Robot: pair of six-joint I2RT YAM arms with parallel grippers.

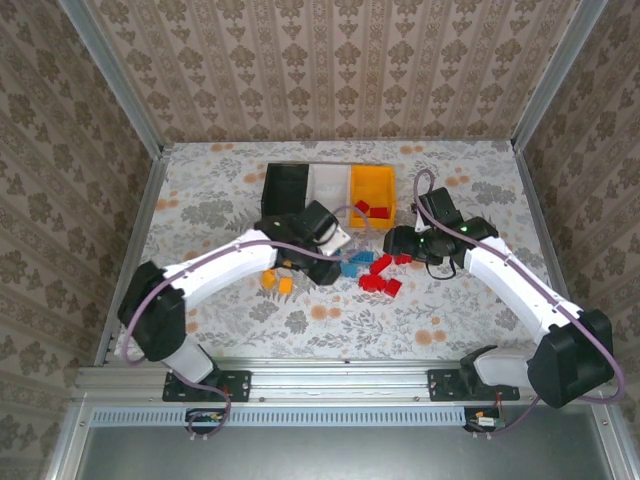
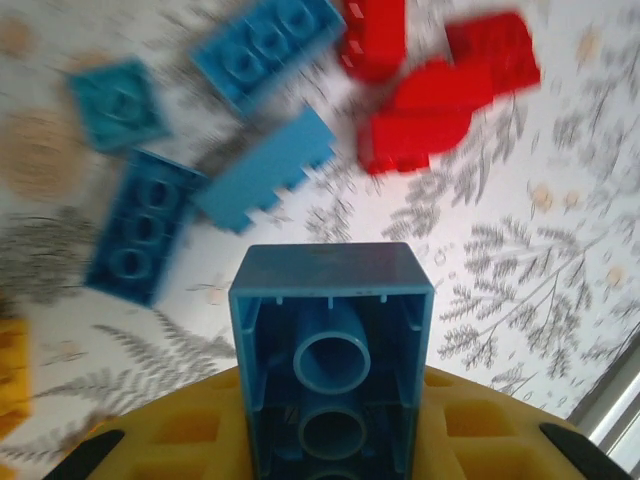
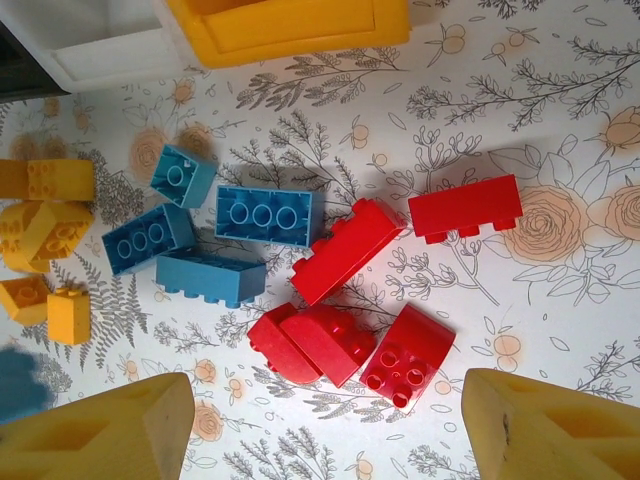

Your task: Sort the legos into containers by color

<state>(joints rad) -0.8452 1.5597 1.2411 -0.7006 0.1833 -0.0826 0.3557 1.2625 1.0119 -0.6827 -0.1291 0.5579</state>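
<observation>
Blue lego (image 2: 330, 300), apparently aloft, clenched in left gripper (image 2: 330, 450); right gripper (image 3: 325, 430) released above red legos (image 3: 345, 250).

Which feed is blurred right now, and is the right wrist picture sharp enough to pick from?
Left wrist: the close blue brick is sharp, the loose red bricks behind smear with motion blur. Right wrist: sharp, soft shadows, no glare.

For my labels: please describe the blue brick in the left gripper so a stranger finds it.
Follow the left arm to the left gripper. The blue brick sits between its yellow fingers, hollow underside showing; the other blue bricks lie loose.
</observation>
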